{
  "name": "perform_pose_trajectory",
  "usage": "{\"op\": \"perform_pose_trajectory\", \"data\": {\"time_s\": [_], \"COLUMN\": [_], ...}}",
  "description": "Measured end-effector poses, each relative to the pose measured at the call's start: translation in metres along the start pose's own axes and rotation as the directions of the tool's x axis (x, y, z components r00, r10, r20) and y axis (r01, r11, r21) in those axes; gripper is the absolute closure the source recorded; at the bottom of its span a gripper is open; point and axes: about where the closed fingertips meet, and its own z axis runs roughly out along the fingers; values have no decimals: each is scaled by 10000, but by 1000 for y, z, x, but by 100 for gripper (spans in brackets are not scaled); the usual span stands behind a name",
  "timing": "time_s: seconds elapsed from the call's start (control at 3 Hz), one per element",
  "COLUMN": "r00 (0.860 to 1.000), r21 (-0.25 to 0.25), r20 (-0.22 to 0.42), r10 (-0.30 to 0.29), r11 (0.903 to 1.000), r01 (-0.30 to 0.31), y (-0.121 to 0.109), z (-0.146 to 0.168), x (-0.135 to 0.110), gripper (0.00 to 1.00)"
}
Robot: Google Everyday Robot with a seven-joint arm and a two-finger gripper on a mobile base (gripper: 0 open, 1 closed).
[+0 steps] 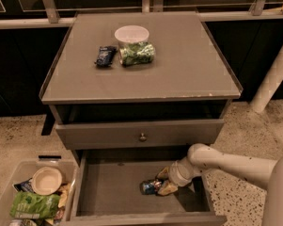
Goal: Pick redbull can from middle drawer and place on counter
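The redbull can (149, 187) lies on its side on the grey floor of the open middle drawer (108, 192), right of the middle. My gripper (163, 181) is down in the drawer at the can's right end, right against it. Its white arm (225, 163) reaches in from the right. The grey counter (188, 69) is the cabinet top above.
On the counter stand a white bowl (131, 33), a green crinkly bag (137, 53) and a dark blue snack packet (105, 56). The shut upper drawer front has a brass knob (142, 137). A clear bin (4, 197) with snacks and a bowl sits on the floor at the left.
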Motion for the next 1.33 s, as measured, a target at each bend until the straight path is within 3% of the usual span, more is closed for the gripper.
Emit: {"op": "perform_pose_trajectory", "data": {"time_s": [0.33, 0.67, 1.0, 1.33], "r00": [10000, 10000, 9997, 9937], "r21": [-1, -1, 352, 1488], "r20": [0, 0, -259, -1072], "r10": [0, 0, -49, -322], "r11": [10000, 10000, 9994, 9877], "r01": [0, 0, 59, 481], "y": [0, 0, 8, 11], "z": [0, 0, -9, -42], "x": [0, 0, -8, -31], "gripper": [88, 100, 100, 100]}}
